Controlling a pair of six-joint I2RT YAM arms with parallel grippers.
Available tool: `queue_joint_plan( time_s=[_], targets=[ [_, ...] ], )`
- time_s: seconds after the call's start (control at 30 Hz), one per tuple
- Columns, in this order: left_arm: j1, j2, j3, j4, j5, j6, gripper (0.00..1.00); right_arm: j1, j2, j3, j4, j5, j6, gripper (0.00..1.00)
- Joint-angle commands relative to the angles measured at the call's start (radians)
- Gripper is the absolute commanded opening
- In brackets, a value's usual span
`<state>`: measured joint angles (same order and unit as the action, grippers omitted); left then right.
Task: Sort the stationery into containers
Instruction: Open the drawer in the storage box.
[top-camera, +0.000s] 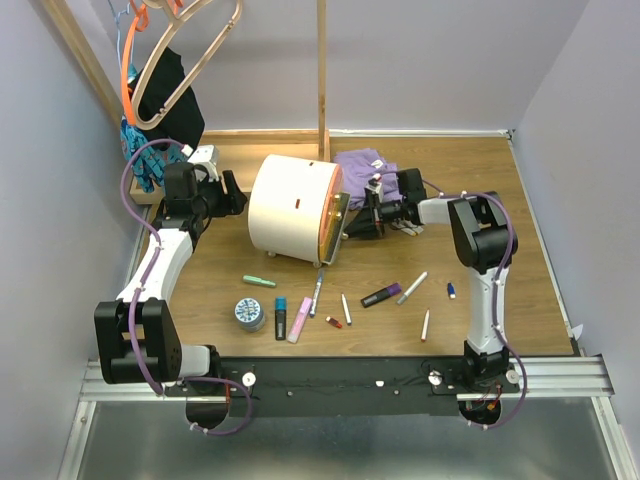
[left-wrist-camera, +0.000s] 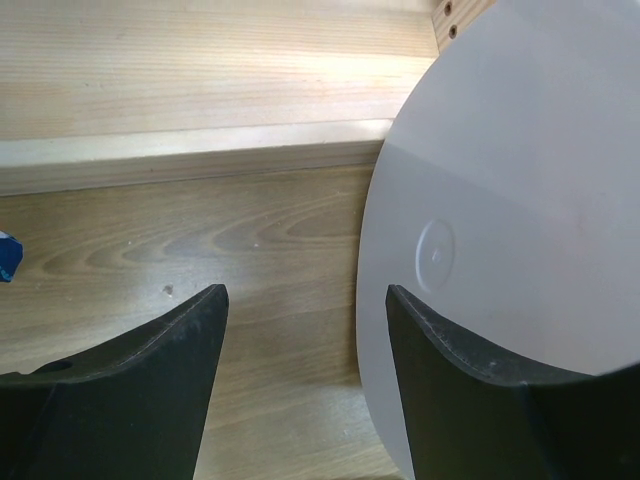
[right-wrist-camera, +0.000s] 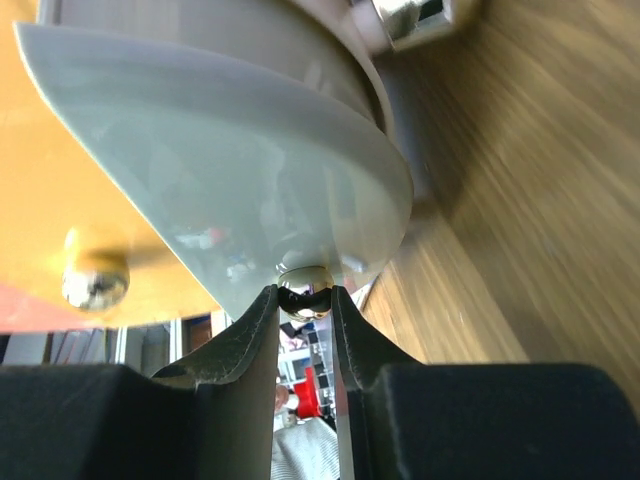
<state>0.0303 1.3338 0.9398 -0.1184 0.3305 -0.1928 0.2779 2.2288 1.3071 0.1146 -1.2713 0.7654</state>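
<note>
The cream-white drum container (top-camera: 290, 205) lies on its side mid-table, orange face (top-camera: 328, 225) turned right. My right gripper (top-camera: 352, 222) is at that face, shut on a small shiny metal knob (right-wrist-camera: 305, 290) at the edge of a glossy pale panel (right-wrist-camera: 250, 150). A second knob (right-wrist-camera: 95, 280) shows on the orange face (right-wrist-camera: 40, 200). My left gripper (left-wrist-camera: 306, 300) stands open behind the drum's flat back (left-wrist-camera: 500, 200), holding nothing. Stationery lies in front of the drum: a green marker (top-camera: 259, 281), a round tin (top-camera: 250, 313), a pink marker (top-camera: 300, 320), a purple marker (top-camera: 381, 295), and white pens (top-camera: 412, 288).
A purple cloth (top-camera: 362, 163) lies behind the right gripper. A wooden post (top-camera: 322, 70) rises at the back, and hangers (top-camera: 170, 50) with dark clothing hang at the back left. A blue patterned item (top-camera: 150, 165) sits by the left wall.
</note>
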Motion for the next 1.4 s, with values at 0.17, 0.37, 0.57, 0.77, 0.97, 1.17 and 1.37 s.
queue_joint_plan(
  time_s=[0.17,0.37,0.57,0.77,0.97,1.17,1.37],
  targets=[
    [-0.02,0.016,-0.01,0.056,0.013,-0.014,0.74,-0.065,-0.116,-0.115,-0.165,0.035,-0.139,0.2],
    [-0.026,0.019,-0.007,0.063,0.012,-0.014,0.74,-0.101,-0.136,-0.149,-0.21,0.049,-0.184,0.2],
    [-0.027,0.018,-0.012,0.074,0.008,-0.014,0.74,-0.123,-0.143,-0.137,-0.257,0.067,-0.23,0.21],
    [-0.027,0.008,-0.015,0.079,0.002,-0.016,0.76,-0.137,-0.185,-0.105,-0.363,0.161,-0.33,0.42],
    [-0.027,-0.016,-0.039,0.089,0.007,-0.023,0.79,-0.144,-0.279,-0.086,-0.484,0.274,-0.435,0.62],
    [-0.027,-0.08,-0.078,0.092,-0.025,-0.007,0.82,-0.186,-0.438,-0.052,-0.683,0.508,-0.623,0.61],
    [-0.027,-0.128,-0.108,0.094,-0.015,0.019,0.83,-0.19,-0.532,-0.049,-0.727,1.046,-0.797,0.53]
  ],
)
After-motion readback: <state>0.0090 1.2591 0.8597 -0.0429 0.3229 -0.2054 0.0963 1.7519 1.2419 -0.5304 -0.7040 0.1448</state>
